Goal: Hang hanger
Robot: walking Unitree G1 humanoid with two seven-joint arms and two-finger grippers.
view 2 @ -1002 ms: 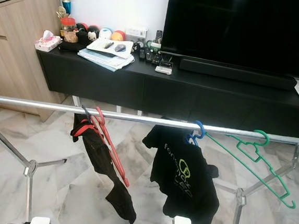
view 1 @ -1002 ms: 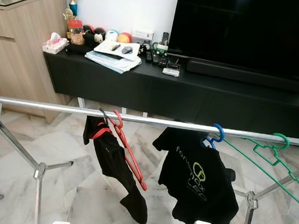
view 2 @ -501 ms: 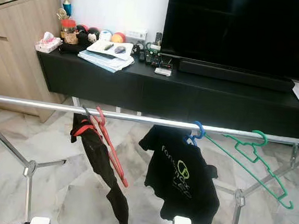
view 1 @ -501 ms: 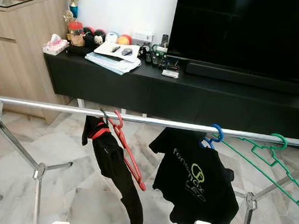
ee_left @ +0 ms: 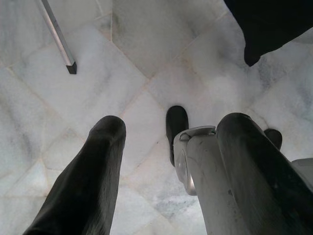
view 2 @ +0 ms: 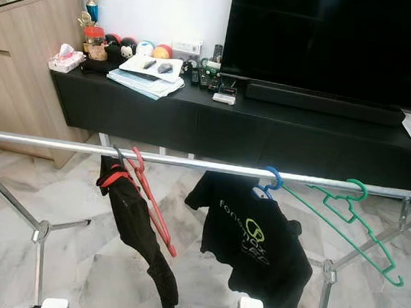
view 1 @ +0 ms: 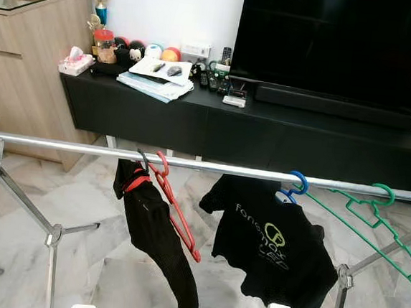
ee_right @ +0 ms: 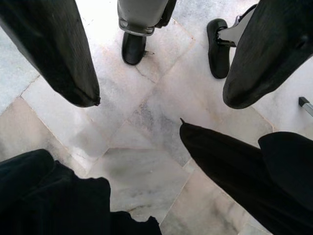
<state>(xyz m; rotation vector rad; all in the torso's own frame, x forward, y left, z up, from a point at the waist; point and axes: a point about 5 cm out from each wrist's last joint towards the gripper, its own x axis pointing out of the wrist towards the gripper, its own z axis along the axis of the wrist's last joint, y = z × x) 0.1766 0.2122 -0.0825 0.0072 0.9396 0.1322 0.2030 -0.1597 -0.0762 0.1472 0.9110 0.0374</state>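
Television [view 1: 345,40] fills the back wall, dark above a long black desk [view 1: 265,127] crowded with papers, remotes and small toys. In front of it a silver rail [view 1: 69,146] runs the whole width of the room on crossed legs.

Four hangers sit hooked on that rail: a black hanger with a black garment [view 1: 158,243] on it, a bare red hanger beside it, a blue hanger [view 1: 295,187] carrying a black T-shirt [view 1: 269,246], and a bare green hanger [view 1: 372,219] out at the right. The hanging looks done, I'd say; nothing is left in hand.

Both arms hang low over the marble floor [ee_left: 142,63]. The left hand [ee_left: 161,147] is spread wide and empty, its fingers [ee_left: 93,171] pointing down beside the robot's feet. The right hand [ee_right: 156,73] is likewise spread and empty, with dark cloth drooping just below it.

Open rail lies left of the black hanger and between red and blue. The rack's legs stand close on both sides.
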